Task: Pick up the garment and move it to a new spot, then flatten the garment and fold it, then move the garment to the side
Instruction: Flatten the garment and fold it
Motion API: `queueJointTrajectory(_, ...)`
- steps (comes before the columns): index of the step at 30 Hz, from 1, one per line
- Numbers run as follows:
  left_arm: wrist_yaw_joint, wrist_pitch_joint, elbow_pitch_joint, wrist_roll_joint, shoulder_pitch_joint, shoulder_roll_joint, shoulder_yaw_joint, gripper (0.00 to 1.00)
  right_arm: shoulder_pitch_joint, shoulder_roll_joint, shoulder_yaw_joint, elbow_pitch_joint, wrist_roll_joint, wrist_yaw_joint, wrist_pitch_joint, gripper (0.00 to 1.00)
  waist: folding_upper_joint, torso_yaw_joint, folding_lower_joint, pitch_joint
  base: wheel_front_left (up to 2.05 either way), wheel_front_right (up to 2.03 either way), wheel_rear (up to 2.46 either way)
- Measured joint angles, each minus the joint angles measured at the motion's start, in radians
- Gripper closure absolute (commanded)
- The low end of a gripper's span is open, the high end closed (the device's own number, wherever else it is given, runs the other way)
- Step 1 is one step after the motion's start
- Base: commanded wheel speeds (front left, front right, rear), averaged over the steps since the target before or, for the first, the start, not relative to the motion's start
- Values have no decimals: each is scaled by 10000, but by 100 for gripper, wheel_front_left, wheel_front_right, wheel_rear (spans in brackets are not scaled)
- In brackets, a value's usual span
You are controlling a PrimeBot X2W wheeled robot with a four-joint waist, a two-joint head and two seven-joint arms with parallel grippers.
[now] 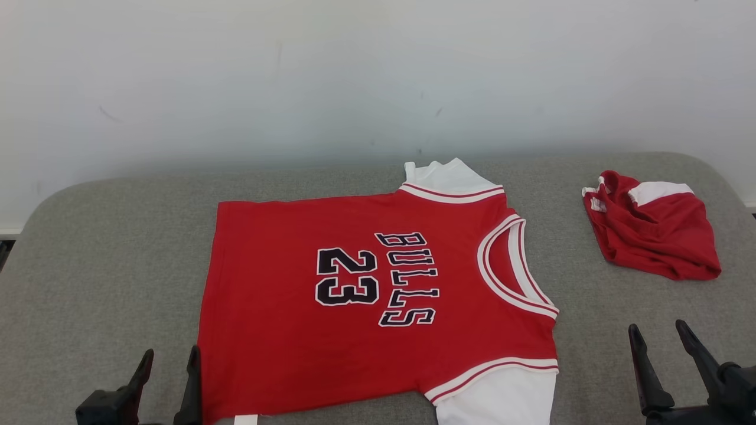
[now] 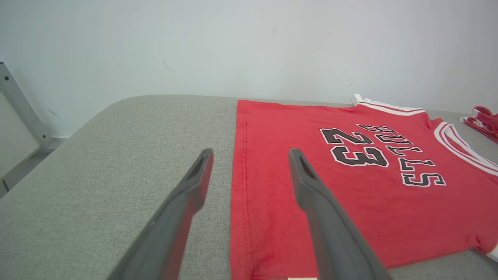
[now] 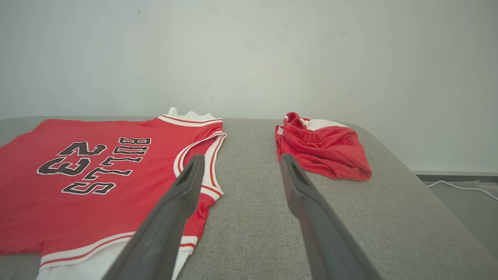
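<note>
Left gripper (image 1: 170, 354) gapes wide, empty, beside the jersey (image 1: 283, 330) hem. Right gripper (image 1: 657, 326) equally wide, empty. Jersey flat on grey worktop (image 1: 106, 265); crumpled red cloth (image 1: 652, 236) well right.

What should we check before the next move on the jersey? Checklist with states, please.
1. Left gripper jaws open, nothing held: ok.
2. Right gripper jaws open, nothing held: ok.
3. Jersey spread flat on the table, print up: ok.
4. Jersey hem lined up between the left jaws in the left wrist view: ok.
5. Crumpled red garment lies apart from the jersey: ok.
6. Near white sleeve smoothed out: cannot tell, it is cut off by the picture edge.
</note>
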Motion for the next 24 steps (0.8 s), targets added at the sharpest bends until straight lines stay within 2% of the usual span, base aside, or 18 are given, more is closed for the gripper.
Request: queueJointTrajectory(24,0,604,-667,282,248,-201,477,0,225,238,-437,-428,-192,0,596,0,0,88,0,-11,0,0,0)
